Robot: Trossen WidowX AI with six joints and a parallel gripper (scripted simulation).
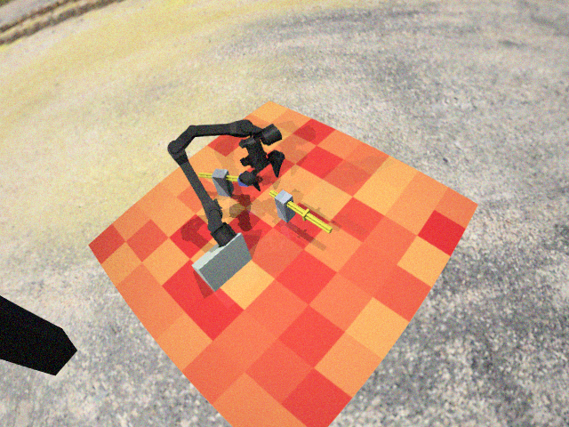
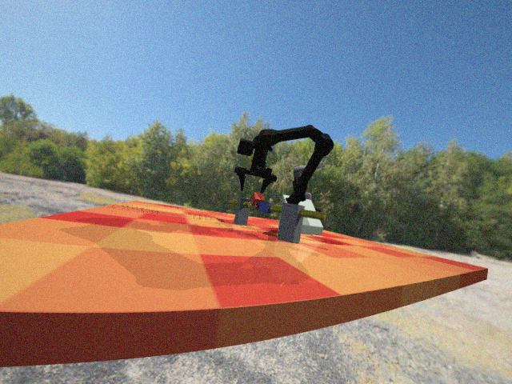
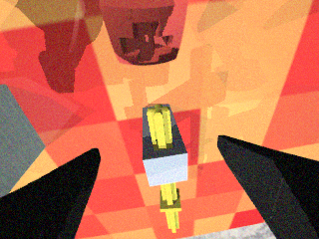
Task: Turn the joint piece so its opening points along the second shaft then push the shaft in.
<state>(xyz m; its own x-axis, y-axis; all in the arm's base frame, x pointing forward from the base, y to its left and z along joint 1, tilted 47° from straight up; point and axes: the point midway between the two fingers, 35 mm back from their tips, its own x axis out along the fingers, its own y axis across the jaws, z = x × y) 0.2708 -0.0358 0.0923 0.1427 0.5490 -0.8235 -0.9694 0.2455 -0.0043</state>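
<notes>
My gripper [image 1: 268, 182] [image 2: 253, 190] [image 3: 159, 146] is open and empty, above the joint piece, short of the second block and the near end of its shaft. In the wrist view the fingertips stand left and right of them. The red joint piece [image 2: 258, 199] [image 3: 146, 30] shows its cross-shaped opening facing roughly toward the second shaft; a finger hides it in the top view. Its blue hinge part [image 1: 242, 182] [image 2: 265, 207] sits on the yellow first shaft [image 1: 205, 174] [image 2: 314, 214]. The yellow second shaft [image 1: 319, 222] [image 3: 169, 191] runs through its block [image 1: 284, 209] [image 2: 242, 215] [image 3: 166, 169], its end apart from the opening.
The first shaft's grey block [image 1: 222, 184] [image 2: 290, 225] stands beyond the joint piece. The second shaft has a raised yellow collar [image 1: 305, 213] [image 3: 169, 203] on its outer part. The arm's grey base [image 1: 225, 264] [image 2: 312, 223] stands to the side; part of it shows at the wrist view's left edge.
</notes>
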